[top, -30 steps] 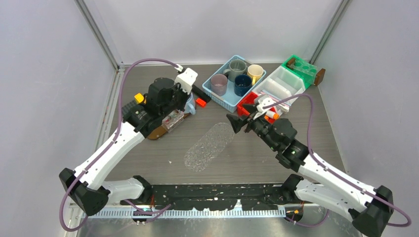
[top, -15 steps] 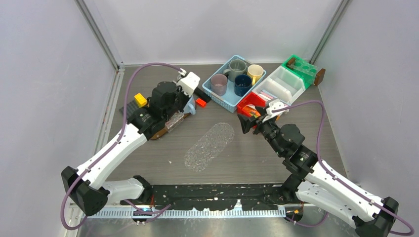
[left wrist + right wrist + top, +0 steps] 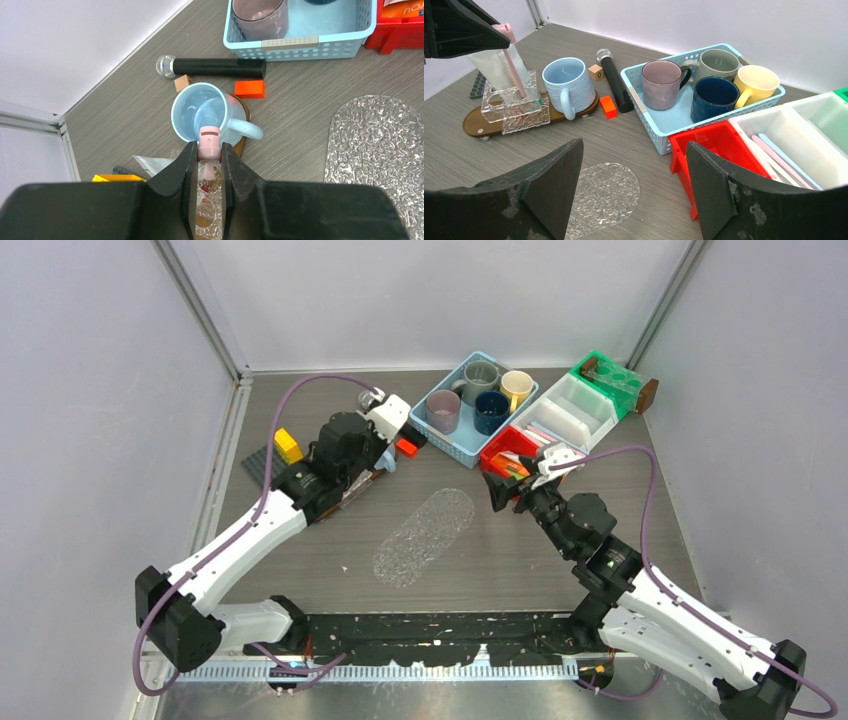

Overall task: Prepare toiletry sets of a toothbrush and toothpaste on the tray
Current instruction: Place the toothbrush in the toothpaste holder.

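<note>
Grey wood-grain table [image 3: 500, 570] between pale walls carries everything. Left claw [image 3: 210, 167] is clamped on a pink toothbrush [image 3: 209, 141], gripping just under its upper end, which pokes out past the fingertips. From the right wrist view, the brush slants down from that claw into a clear glass holder [image 3: 509, 105] directly beneath it. Its lower end therefore sits inside the holder, not on the tray. Just beyond the fingertips stands a pale blue mug [image 3: 202, 112], sharing a wooden board [image 3: 474, 125] with the holder. Farther ahead lies a black microphone [image 3: 215, 66]. The clear oval tray [image 3: 380, 145] lies to this claw's right, well apart, with no brush or tube on it yet.

Right claw [image 3: 631, 167] has its jaws wide apart and holds nothing. A red bin [image 3: 709, 140] is just ahead and to its right. Orange packaging in it, seen from the left wrist, looks like toothpaste [image 3: 407, 9]. Past that, a white bin [image 3: 804, 132] holds more toothbrushes [image 3: 781, 160] lying flat.

The brush should be light, stiff and slick, and thin enough to pivot between the pads. A hold nearer the middle of the handle would likely steady it more than this end grip. A tube is probably soft and squashy, best taken across its body with a gentle squeeze, away from the cap.
</note>
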